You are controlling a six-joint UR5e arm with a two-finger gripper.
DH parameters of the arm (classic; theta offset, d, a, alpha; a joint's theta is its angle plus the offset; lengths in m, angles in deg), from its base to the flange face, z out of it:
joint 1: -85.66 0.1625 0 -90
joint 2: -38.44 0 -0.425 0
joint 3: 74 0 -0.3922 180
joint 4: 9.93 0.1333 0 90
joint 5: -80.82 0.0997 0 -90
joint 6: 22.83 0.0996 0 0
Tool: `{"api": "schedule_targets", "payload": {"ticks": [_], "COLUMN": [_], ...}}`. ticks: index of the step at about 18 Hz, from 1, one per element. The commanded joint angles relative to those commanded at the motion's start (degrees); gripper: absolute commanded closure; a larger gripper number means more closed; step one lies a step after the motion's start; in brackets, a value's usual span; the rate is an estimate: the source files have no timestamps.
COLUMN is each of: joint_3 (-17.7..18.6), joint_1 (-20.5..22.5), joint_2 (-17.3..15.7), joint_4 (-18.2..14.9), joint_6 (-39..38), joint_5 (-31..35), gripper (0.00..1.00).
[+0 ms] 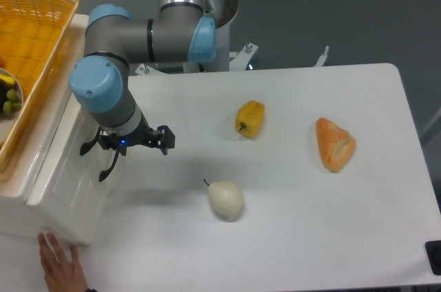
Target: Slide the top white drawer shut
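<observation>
The top white drawer is at the table's left edge; its glossy front panel faces right, under the yellow wicker basket. My gripper hangs from the blue-jointed wrist, right against the upper part of the front panel. Its two black fingers are spread apart with nothing between them. I cannot tell the drawer's black handle apart from the fingers. How far the drawer stands out is not clear from this overhead view.
A person's hand rests at the drawer unit's front corner. On the white table lie a yellow pepper, a pale pear and an orange pastry. A bowl of fruit sits in the basket.
</observation>
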Motion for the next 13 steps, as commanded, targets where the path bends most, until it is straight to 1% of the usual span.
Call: {"api": "schedule_targets", "payload": {"ticks": [5, 7, 8, 13], "joint_3": [0.0, 0.0, 0.0, -0.79], "joint_1": [-0.62, 0.08, 0.78, 8.42], "joint_2": [-0.09, -0.09, -0.09, -0.79], "joint_4": [0.0, 0.0, 0.0, 0.0], "joint_6": [-0.18, -0.18, -0.09, 2.01], "joint_5": [0.17, 0.53, 0.61, 0.62], "gripper": [0.0, 0.0, 0.0, 0.0]}}
